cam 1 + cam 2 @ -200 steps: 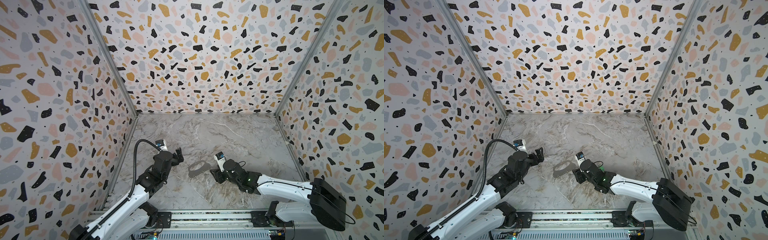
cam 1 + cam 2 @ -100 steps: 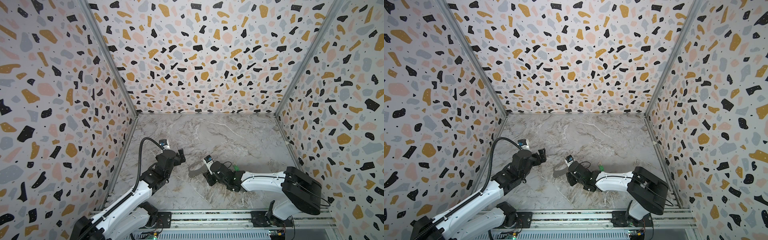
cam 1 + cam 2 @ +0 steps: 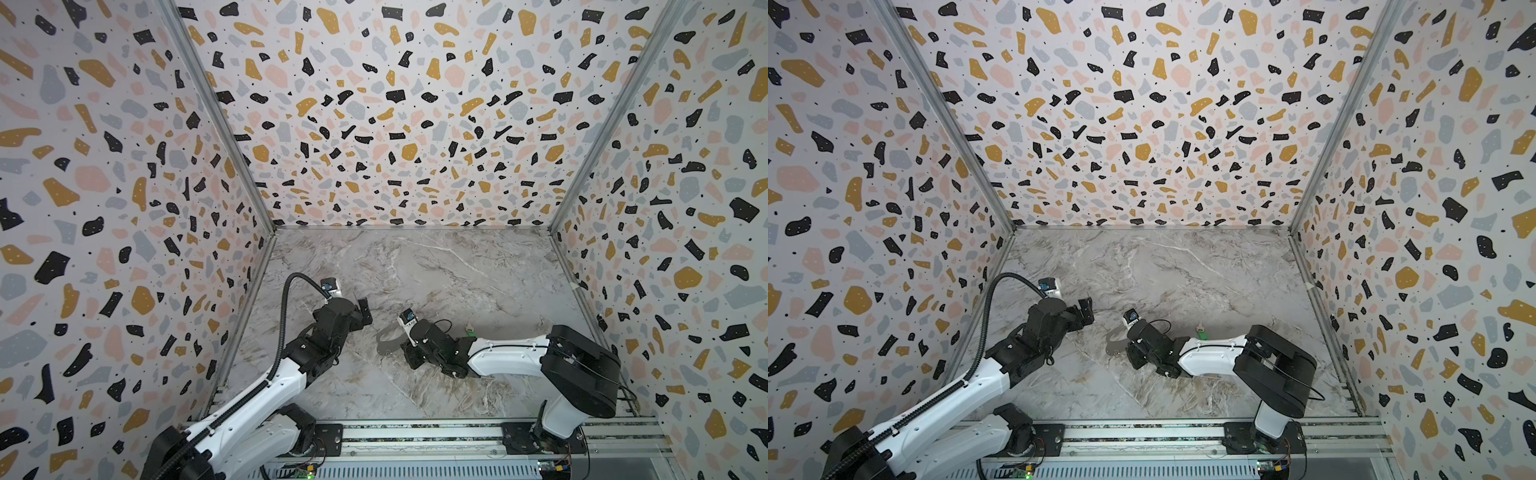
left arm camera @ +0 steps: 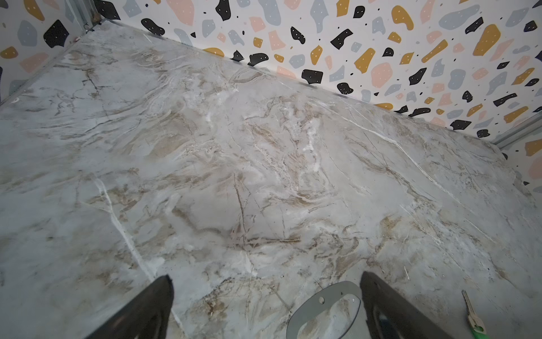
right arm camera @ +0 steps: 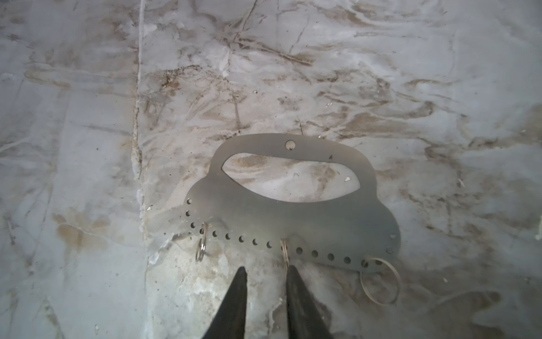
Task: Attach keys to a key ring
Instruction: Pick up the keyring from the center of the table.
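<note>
Split rings (image 5: 200,249), right wrist only, right claw (image 5: 266,268) ajar, left claw (image 4: 265,276) wide, both empty

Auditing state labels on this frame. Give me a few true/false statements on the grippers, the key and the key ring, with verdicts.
1. The left gripper is wide open and empty. True.
2. The right gripper holds the key. False: the key lies on the table, untouched.
3. The key ring carries three split rings along its holed edge. True.
4. The key sits inside the key ring's oval opening. False: only bare table shows through it.
</note>
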